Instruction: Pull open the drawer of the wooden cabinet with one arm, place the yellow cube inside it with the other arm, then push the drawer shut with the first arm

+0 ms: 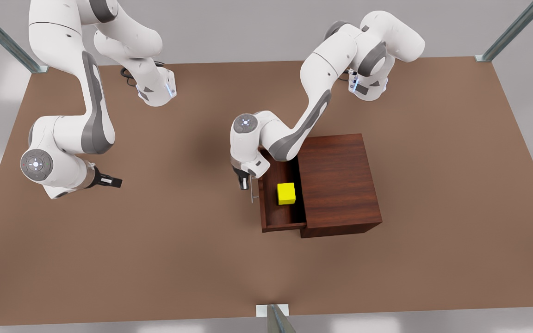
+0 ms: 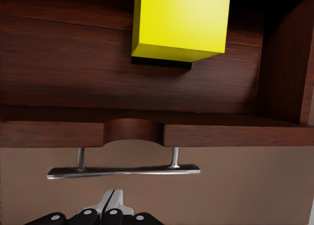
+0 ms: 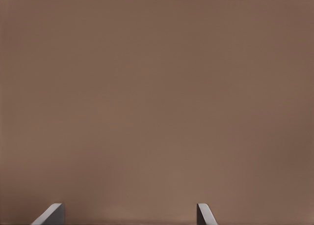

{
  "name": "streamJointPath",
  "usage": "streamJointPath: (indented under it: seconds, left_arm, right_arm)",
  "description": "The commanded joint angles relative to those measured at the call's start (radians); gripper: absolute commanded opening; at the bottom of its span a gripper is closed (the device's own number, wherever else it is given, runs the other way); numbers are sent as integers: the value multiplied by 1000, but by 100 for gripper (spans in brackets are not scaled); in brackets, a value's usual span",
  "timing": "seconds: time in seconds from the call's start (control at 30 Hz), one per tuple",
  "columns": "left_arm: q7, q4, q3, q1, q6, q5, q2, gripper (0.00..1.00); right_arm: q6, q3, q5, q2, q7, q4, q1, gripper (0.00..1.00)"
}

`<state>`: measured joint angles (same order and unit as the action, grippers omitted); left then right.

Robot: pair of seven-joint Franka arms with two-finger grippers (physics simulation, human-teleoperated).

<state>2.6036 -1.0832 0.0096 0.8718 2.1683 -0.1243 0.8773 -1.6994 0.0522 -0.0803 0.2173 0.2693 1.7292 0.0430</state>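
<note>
Drawer open, cube inside. Left claw clenched empty, just outside handle, nearer arm for push; handle bar runs crosswise to push line, cabinet beyond. Right claw released, waiting over counter, well apart.

One wooden cabinet, one drawer (pulled open), one yellow cube, two arms

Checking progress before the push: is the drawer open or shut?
Open: the drawer sticks out of the wooden cabinet, with the yellow cube inside.
</note>
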Motion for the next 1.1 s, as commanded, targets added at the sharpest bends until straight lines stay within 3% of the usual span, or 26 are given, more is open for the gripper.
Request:
streamJointPath:
  seconds: [0.0, 0.17, 1.07]
  left_arm:
    - [24, 0, 0, 1, -71, -1, -1, 0]
    - [-43, -4, 0, 1, -182, -58, -12, 0]
    - [-300, -110, 13, -99, -318, -52, -98, 0]
  right_arm:
    - [0, 0, 1, -1, -107, 0, 0, 100]
    - [0, 0, 1, -1, -107, 0, 0, 100]
    - [0, 0, 1, -1, -107, 0, 0, 100]
